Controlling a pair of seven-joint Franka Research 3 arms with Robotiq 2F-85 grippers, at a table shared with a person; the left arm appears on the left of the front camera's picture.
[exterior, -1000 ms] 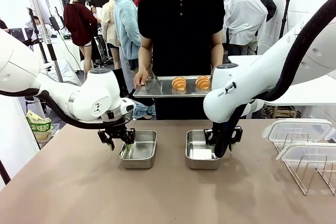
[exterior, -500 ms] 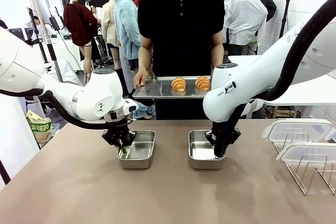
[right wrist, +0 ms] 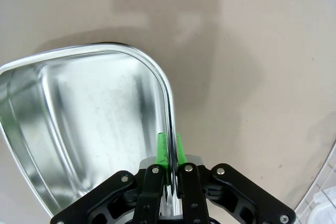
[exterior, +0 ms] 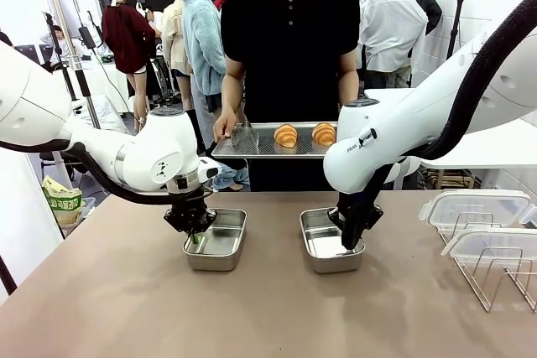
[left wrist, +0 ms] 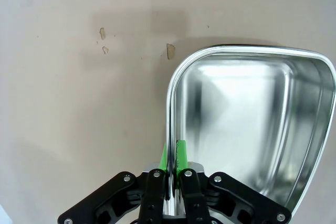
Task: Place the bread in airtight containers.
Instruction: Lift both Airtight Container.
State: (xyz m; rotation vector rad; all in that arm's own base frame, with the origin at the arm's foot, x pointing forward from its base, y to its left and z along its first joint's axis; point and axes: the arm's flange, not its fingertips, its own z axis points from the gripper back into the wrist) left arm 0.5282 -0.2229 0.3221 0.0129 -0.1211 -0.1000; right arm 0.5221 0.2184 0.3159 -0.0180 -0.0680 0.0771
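Two steel airtight containers sit on the brown table. My left gripper (exterior: pixel 195 239) is shut on the left rim of the left container (exterior: pixel 225 236). My right gripper (exterior: pixel 350 245) is shut on the right rim of the right container (exterior: pixel 319 236). In the left wrist view, my left gripper (left wrist: pixel 171 151) pinches the thin wall of the empty container (left wrist: pixel 247 124) between its green pads. In the right wrist view, my right gripper (right wrist: pixel 169 149) clamps the rim of the other empty container (right wrist: pixel 89 119). The bread, two croissants (exterior: pixel 286 134) (exterior: pixel 324 133), lies on a perforated tray (exterior: pixel 243 145) held by the person.
Translucent lids (exterior: pixel 474 205) rest on a wire rack (exterior: pixel 495 278) at the table's right edge. A few crumbs (left wrist: pixel 170 51) lie on the table beside the left container. The person stands at the far side, holding the tray above the table edge.
Both grippers have closed on the container rims. The left container has slid a little to the left and the right one a little to the right.
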